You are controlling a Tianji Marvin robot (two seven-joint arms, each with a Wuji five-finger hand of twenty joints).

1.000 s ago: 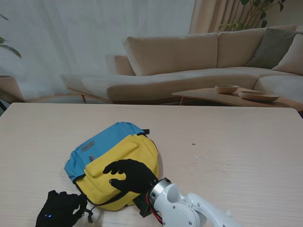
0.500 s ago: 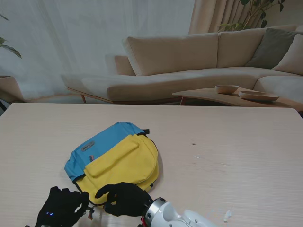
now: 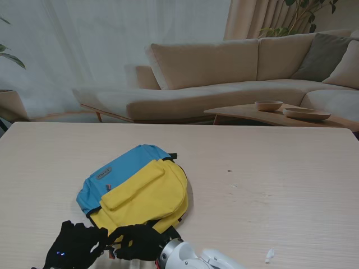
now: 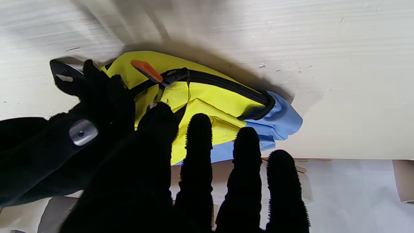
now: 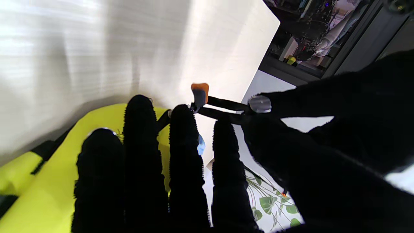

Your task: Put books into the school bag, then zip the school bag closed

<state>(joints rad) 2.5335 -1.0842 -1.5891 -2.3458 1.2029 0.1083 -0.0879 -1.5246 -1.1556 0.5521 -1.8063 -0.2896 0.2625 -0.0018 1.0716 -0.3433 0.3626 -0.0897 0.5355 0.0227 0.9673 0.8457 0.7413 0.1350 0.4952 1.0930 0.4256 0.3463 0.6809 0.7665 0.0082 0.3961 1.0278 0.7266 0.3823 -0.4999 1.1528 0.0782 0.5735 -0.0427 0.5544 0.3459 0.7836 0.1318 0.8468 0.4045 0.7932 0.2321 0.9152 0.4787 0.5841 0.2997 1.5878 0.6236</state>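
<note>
The school bag (image 3: 134, 190), yellow with a blue back, lies flat on the table; no books show. In the left wrist view its black zipper (image 4: 226, 85) runs along the bag (image 4: 207, 103) to a slider with an orange pull (image 4: 147, 70). My left hand (image 3: 73, 252) rests at the bag's near left corner, fingers (image 4: 199, 145) spread and thumb beside a black strap (image 4: 61, 71). My right hand (image 3: 137, 242) sits at the bag's near edge, touching the left hand. In the right wrist view its fingers (image 5: 181, 142) lie over the yellow fabric (image 5: 64, 181), the thumb against black cords (image 5: 226, 104) leading to an orange pull (image 5: 200, 89). The grip is hidden.
The pale wooden table (image 3: 269, 179) stretches wide to my right and beyond the bag. Behind it stand a beige sofa (image 3: 224, 73) and a low side table with two bowls (image 3: 269, 105). A small white scrap (image 3: 269, 255) lies near the table's front right.
My right hand slid off the top of the yellow pocket toward me, to the bag's near edge beside the left hand. The left hand and bag barely moved.
</note>
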